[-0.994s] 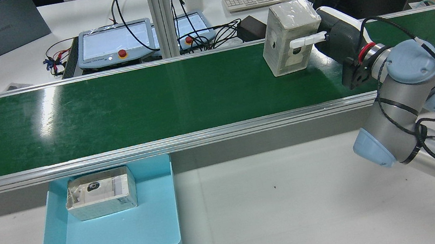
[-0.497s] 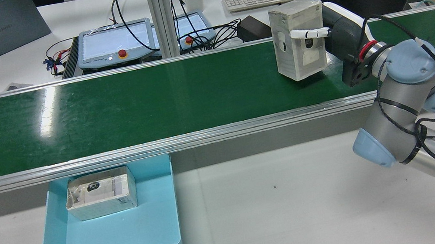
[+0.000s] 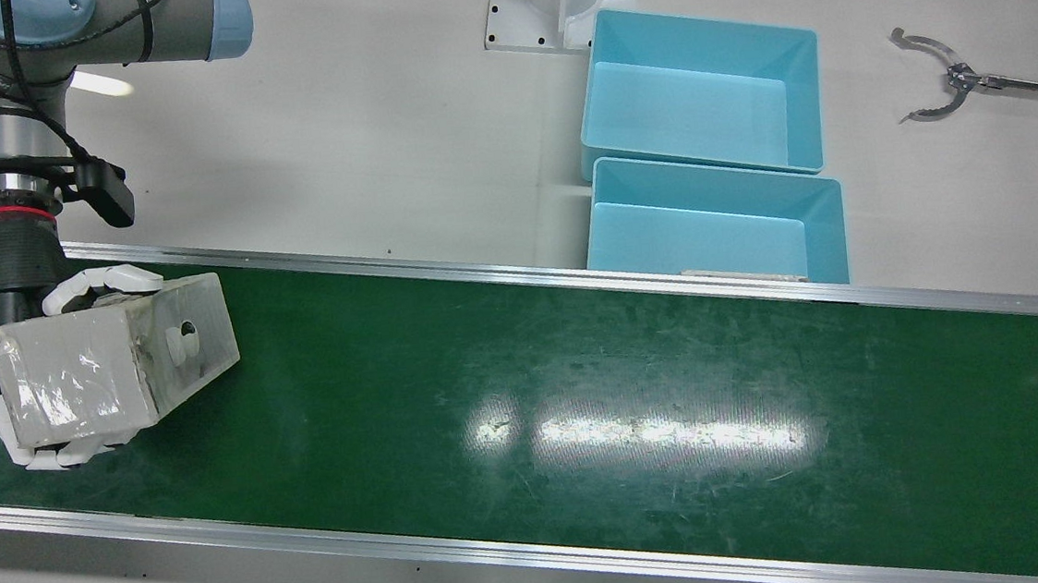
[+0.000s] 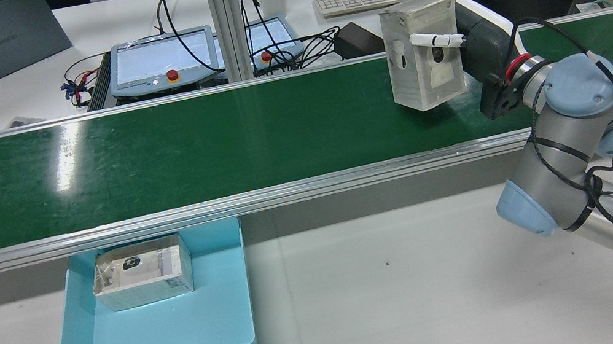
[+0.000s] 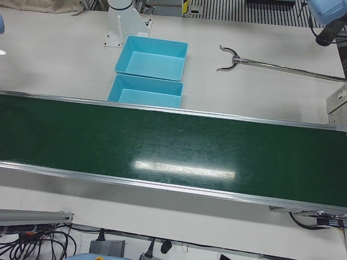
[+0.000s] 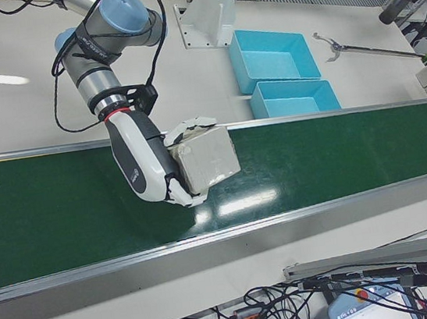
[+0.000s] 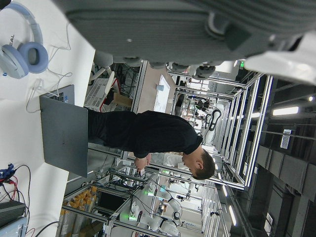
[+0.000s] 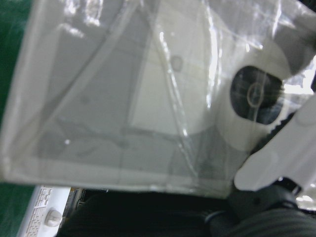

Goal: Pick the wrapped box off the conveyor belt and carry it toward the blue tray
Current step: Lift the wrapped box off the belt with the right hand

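— The right hand has its fingers clamped round the wrapped box, lifted clear above the belt near its right end.

— That plastic wrap looks slippery; a loose grip could let it slide out on the long carry to the blue tray.

— I count two trays, two boxes: one box held, the other box already in the tray. The left hand is empty; how open it is I can't tell.

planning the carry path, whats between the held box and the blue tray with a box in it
Only bare green belt and its metal rail, seen in the rear view, lie between wrapped box and tray.
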Controlling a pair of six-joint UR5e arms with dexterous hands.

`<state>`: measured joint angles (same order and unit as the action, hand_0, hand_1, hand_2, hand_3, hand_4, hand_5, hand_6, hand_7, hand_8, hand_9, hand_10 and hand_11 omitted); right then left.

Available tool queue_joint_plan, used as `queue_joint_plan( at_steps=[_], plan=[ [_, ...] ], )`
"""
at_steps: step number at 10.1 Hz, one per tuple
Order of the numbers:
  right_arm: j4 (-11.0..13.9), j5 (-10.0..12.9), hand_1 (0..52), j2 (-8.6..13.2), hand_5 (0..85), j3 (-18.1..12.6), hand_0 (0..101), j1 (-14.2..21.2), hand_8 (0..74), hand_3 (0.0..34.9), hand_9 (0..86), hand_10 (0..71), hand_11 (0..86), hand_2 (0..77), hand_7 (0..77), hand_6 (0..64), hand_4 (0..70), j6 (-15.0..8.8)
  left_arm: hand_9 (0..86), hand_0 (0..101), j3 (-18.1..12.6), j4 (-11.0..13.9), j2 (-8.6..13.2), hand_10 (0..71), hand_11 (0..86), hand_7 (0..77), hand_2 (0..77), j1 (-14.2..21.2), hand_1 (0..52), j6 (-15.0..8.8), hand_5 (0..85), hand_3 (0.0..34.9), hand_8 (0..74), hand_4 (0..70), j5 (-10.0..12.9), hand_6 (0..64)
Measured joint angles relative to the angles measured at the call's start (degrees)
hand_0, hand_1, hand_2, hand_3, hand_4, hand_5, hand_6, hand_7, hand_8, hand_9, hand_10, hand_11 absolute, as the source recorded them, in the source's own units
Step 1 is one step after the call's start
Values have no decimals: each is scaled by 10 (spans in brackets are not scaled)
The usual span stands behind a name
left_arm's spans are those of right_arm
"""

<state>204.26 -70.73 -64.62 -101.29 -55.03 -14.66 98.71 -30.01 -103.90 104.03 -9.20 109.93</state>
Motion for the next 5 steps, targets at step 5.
queue_joint_plan(
  at_steps=[5],
  plan=[
    [8, 52, 5, 29, 605, -109, 416, 44, 502, 1, 475, 458, 507, 278, 398, 420, 125, -3, 0, 0, 0, 0, 0, 0, 0, 0, 5, 0, 0, 0, 11, 0, 0, 0, 0, 0]
  ],
)
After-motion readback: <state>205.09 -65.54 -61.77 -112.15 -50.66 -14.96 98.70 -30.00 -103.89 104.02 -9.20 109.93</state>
